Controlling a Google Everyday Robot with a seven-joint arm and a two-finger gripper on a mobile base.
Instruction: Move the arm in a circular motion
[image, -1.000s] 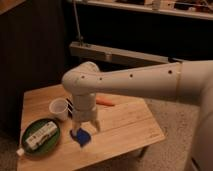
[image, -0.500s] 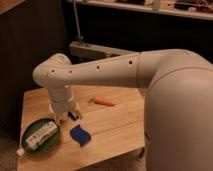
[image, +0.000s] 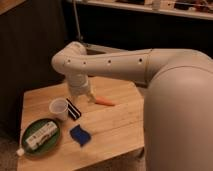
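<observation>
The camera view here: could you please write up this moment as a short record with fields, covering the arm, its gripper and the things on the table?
arm: white arm reaches in from the right, elbow bent over the table's back part
gripper: gripper points down behind the cup
table: light wooden table
cup: white cup, upright, left of centre
carrot: orange carrot, lying right of the gripper
black item: small black object beside the cup
sponge: blue sponge near the front
bowl: green bowl at front left, holding a white bottle

A lab-like room: the gripper (image: 83, 98) hangs over a small wooden table (image: 115, 125) beside dark curtains (image: 30, 45).
</observation>
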